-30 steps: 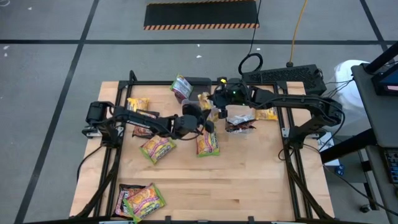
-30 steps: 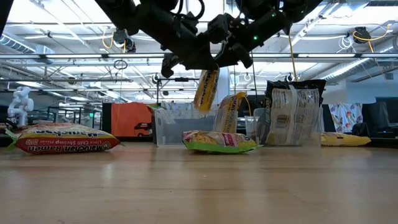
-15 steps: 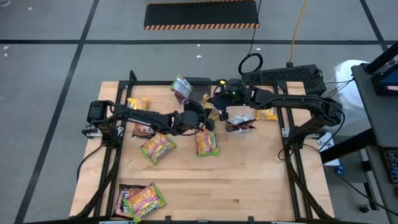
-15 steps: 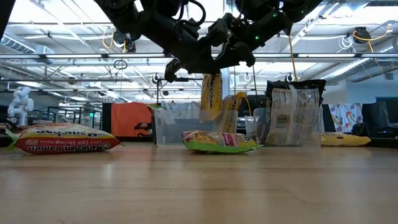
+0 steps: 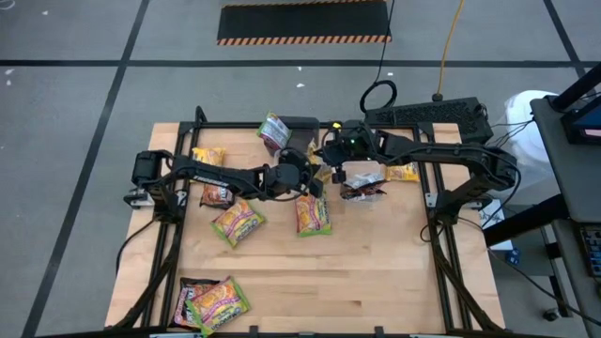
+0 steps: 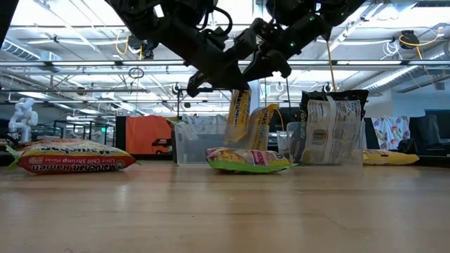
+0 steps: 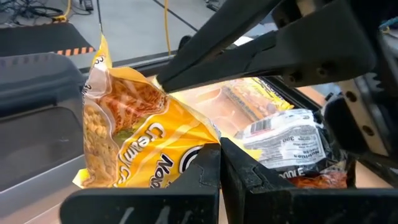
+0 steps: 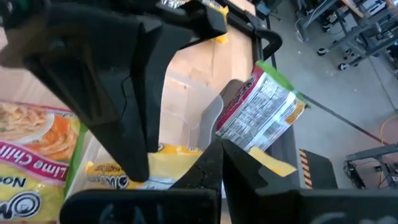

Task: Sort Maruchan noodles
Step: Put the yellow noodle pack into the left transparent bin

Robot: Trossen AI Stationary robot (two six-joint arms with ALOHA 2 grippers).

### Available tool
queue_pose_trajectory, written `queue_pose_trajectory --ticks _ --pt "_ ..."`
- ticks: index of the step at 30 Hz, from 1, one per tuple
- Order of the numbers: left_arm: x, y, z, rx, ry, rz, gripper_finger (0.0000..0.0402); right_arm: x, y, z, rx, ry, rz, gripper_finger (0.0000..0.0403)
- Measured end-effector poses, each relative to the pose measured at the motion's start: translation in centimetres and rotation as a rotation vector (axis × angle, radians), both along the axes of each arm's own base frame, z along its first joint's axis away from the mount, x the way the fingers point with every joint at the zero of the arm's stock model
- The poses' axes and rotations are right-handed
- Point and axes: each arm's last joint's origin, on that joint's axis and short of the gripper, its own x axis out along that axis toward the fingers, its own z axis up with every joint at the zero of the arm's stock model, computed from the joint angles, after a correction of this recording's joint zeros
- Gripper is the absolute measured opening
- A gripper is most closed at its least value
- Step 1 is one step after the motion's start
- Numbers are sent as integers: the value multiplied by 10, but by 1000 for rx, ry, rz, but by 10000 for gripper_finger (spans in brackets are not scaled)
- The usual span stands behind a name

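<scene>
A yellow packet [image 6: 238, 114] hangs upright above the clear tub [image 6: 200, 144] at the tabletop's far middle, pinched at its top edge by the left hand [image 6: 223, 83]. The right hand [image 5: 335, 172], pressed together and also holding the packet's edge, crowds beside it, so the 2 arms could collide. The thin edge grip might also slip, dropping the packet outside the tub.

Free room: bare table [image 5: 376, 272] across the near right half and centre front, open to approach. Obstacles: left gripper [image 5: 310, 180] and right gripper [image 5: 331, 161] crowded together at the far centre, a yellow packet [image 6: 239, 114] between them; green packets [image 5: 238, 223] and [image 5: 313, 214] just in front; clear tub [image 6: 200, 144] and dark packet [image 5: 362, 184] beside; packet pile [image 5: 212, 302] at the near left corner.
</scene>
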Motion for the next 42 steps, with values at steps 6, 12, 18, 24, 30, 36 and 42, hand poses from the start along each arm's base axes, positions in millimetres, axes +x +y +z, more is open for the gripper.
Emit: queue_pose_trajectory --ticks 6,12,18,24,30,36,42 --pt "0 4 -1 -9 9 -26 0 -3 1 -11 13 24 -4 0" --pt "-1 5 -3 -19 31 -39 0 -6 2 -18 29 42 -9 0" --pt "-2 5 -4 -21 49 -39 1 -5 2 -16 22 23 -9 0" --pt "3 5 -17 -28 65 -41 0 -4 2 -16 20 19 -9 0" --pt "10 6 -31 -34 50 -51 0 -5 2 -16 22 21 -10 0" --pt "12 5 -28 -19 36 -101 0 -5 2 -16 21 22 -9 0" --pt "12 4 -29 -26 40 -123 1 -5 2 -16 22 23 -9 0"
